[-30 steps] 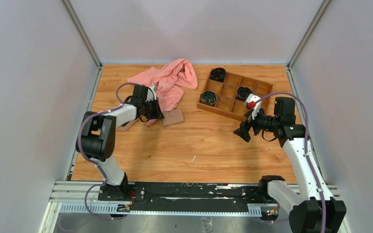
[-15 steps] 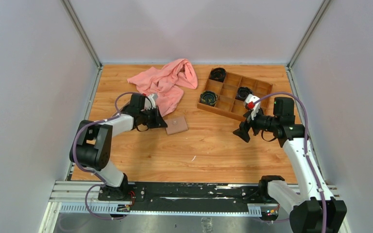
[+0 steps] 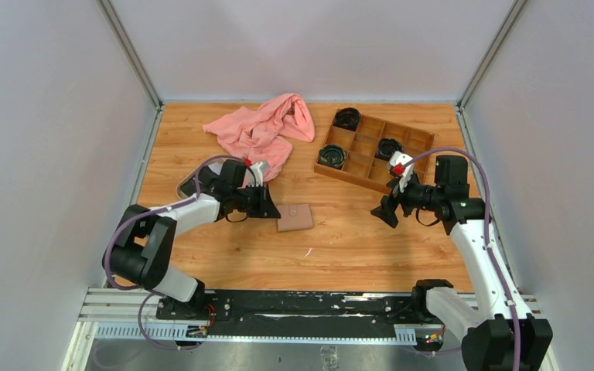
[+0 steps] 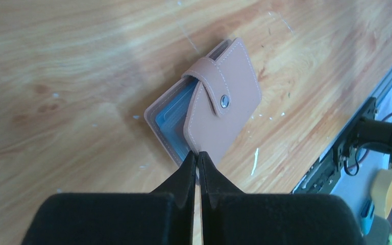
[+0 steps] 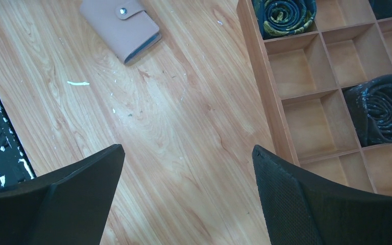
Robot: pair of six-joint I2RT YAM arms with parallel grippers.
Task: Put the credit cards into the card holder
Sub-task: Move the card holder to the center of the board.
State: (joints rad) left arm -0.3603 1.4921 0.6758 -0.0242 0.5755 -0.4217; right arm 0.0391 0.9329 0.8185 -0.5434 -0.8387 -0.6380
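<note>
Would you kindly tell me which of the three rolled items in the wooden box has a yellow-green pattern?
The roll in the near-left corner compartment of the box; the other two rolls look plain dark.

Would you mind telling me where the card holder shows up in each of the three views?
Top external: the card holder lies near the middle, slightly left of centre.
Left wrist: the card holder is in the centre, snap button up.
Right wrist: the card holder is at the top left.
Shared landmark: the white scrap lying near it.
</note>
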